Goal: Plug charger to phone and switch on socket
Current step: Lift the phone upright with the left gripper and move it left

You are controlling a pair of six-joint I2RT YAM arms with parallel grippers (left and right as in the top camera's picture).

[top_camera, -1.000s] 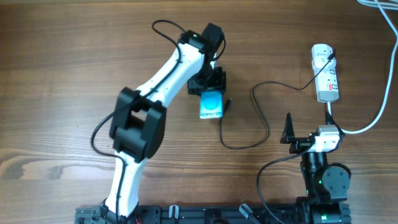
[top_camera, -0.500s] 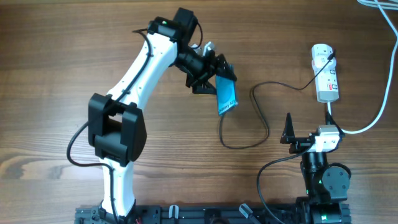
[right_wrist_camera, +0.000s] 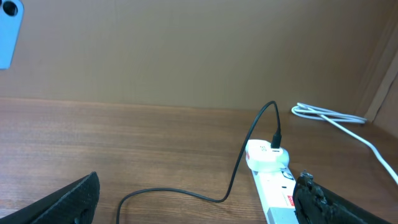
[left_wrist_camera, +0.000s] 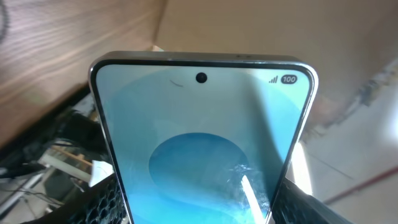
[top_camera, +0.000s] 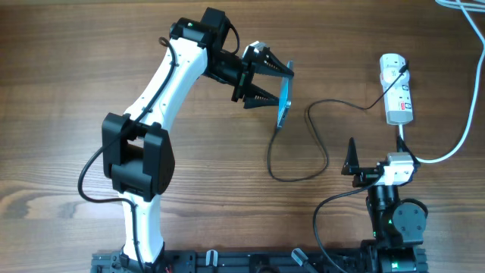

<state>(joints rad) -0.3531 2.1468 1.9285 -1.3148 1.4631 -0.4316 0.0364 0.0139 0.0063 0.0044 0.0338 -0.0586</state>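
As left tool (top_camera: pixel 282 87) lifts, phone (top_camera: pixel 283 112) tilts edge-on

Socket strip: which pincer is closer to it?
Right. In the overhead view, the right pincer sits open just below the socket, while the left pincer holds the phone farther off to its left.

One phone (top_camera: pixel 284 102) – one charger (top_camera: pixel 295 180) – one socket (top_camera: pixel 398 102)

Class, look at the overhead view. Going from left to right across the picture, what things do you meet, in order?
Left arm → phone → socket → white cable.
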